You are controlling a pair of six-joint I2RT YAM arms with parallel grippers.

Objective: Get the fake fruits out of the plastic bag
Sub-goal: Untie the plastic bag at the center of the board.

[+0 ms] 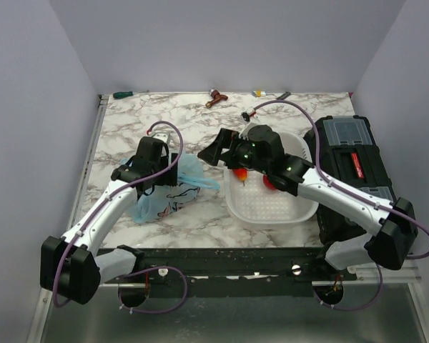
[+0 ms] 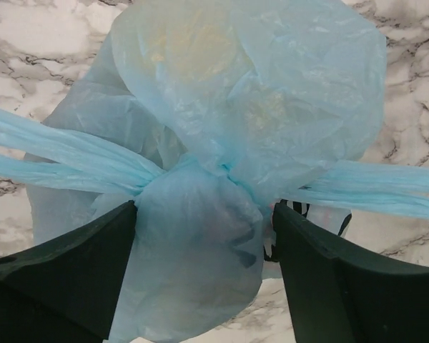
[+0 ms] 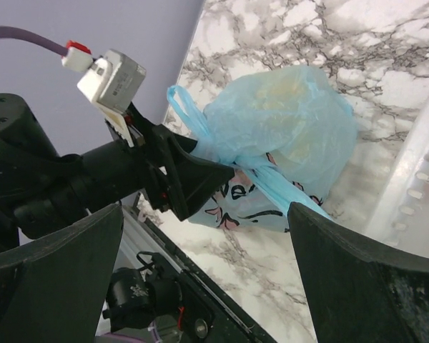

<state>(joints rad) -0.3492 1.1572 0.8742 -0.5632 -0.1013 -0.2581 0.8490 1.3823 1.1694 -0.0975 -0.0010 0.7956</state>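
Observation:
The light-blue plastic bag [image 1: 186, 182] lies knotted on the marble table, left of centre. My left gripper [image 1: 168, 175] is open, its jaws straddling a bulge of the bag [image 2: 200, 264]. The film lies against the left finger [image 2: 79, 271] and stops just short of the right one [image 2: 343, 279]. The fake fruits stay inside the bag: pale yellow shapes [image 2: 193, 50] show through the film, and a darker mass sits in the bulge. My right gripper [image 1: 216, 151] hangs open above the table, right of the bag [image 3: 286, 121], with nothing between its fingers.
A white perforated basket [image 1: 272, 218] stands right of the bag, holding a red fruit [image 1: 272, 184] and an orange-red one [image 1: 239, 174]. A black toolbox [image 1: 350, 164] fills the right side. A green-handled screwdriver [image 1: 123, 93] and small tools lie along the back edge.

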